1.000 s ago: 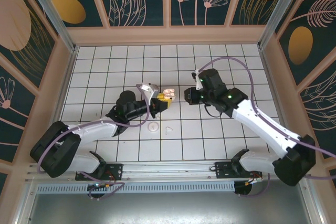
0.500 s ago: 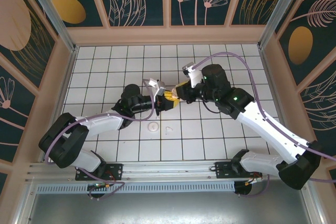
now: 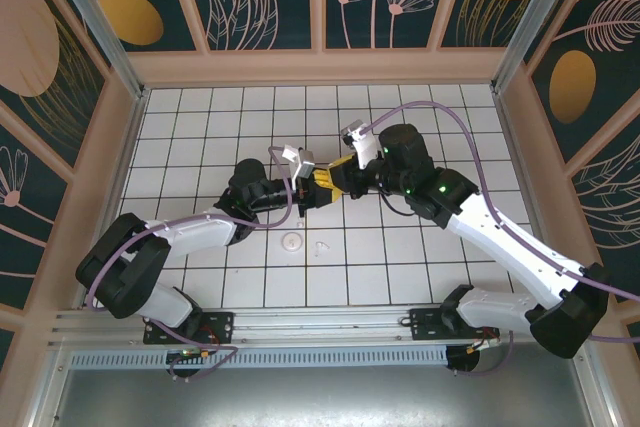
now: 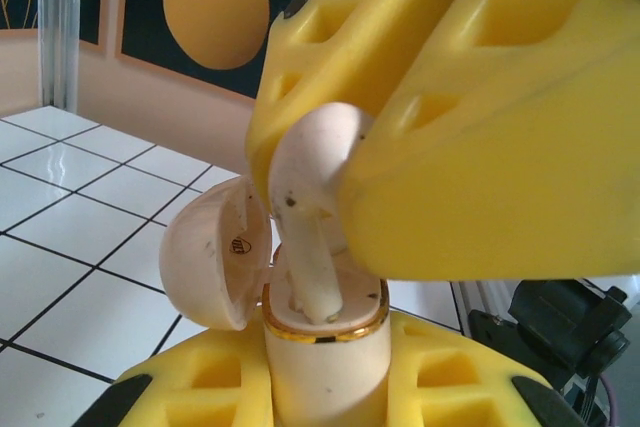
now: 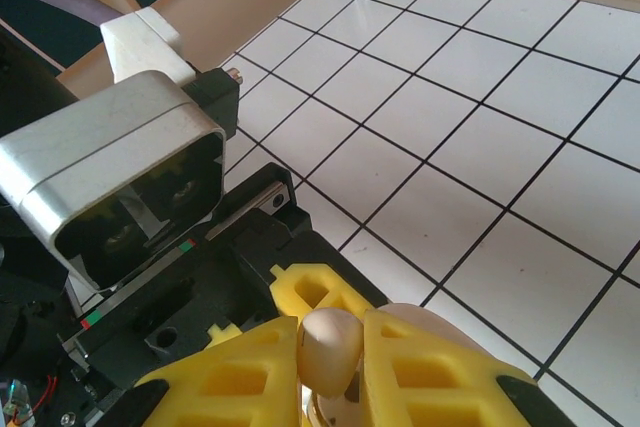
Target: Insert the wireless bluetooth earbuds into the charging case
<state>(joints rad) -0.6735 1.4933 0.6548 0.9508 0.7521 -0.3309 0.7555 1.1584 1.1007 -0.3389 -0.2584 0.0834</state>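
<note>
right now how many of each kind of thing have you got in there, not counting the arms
earbuds: 2 (gripped earbud, its stem going down into the case; loose earbud)
charging case: 1, lid open
white round disc: 1
total: 4

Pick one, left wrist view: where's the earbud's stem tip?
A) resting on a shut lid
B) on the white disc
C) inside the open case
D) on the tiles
C: the earbud, pinched by the right gripper, has its stem down in the open charging case, with the lid swung back.
</note>
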